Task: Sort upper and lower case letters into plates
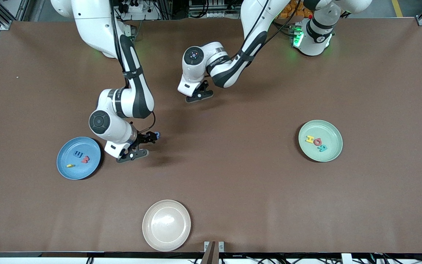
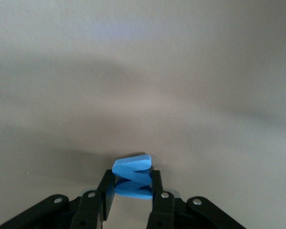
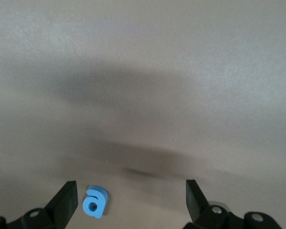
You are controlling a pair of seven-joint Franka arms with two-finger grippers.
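Observation:
My left gripper [image 2: 132, 185] is shut on a blue zigzag letter [image 2: 132, 164], a finger against each of its sides. In the front view that gripper [image 1: 197, 96] hangs low over the middle of the table and hides the letter. My right gripper [image 3: 130, 191] is open around a small blue letter "a" [image 3: 94, 202] that lies flat on the table, close to one finger. In the front view this gripper [image 1: 149, 140] is beside the blue plate [image 1: 91, 146], with the "a" [image 1: 158, 135] at its tip. Three letters lie in the blue plate. The mint plate [image 1: 329, 131] holds three more.
A beige plate [image 1: 166, 224] with nothing in it sits near the table's front edge, nearer to the front camera than both grippers. The brown table [image 1: 240, 176] stretches between the blue plate and the mint plate.

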